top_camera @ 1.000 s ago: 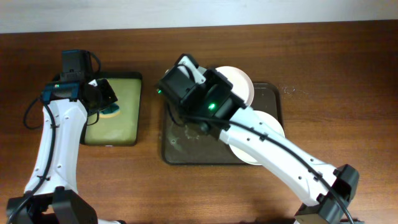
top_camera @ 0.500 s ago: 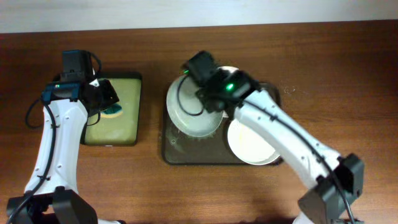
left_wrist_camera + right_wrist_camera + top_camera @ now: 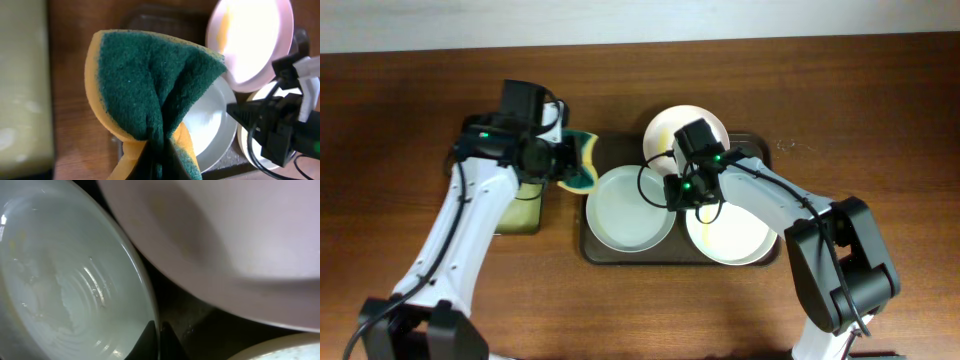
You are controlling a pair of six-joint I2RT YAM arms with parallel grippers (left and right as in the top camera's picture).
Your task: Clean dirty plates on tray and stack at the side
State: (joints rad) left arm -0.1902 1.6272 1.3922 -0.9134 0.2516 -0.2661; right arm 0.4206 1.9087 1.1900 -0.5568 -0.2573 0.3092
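The left gripper point(image 3: 563, 160) clamps a folded sponge point(image 3: 582, 168) ready for wiping, while the right gripper point(image 3: 672, 192) seems to pinch a plate point(image 3: 625, 212) by its rim, steadying it.

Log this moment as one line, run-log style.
left gripper: shut on sponge, at tray left edge | right gripper: shut on left plate rim | rear plate, right plate: on tray | stack: none yet

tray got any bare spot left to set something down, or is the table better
Crowded: three plates cover most of the tray, leaving mainly its back corners bare, and the sponge hangs right beside the left one. Better is the bare table to the tray's right, or the strip in front of it.
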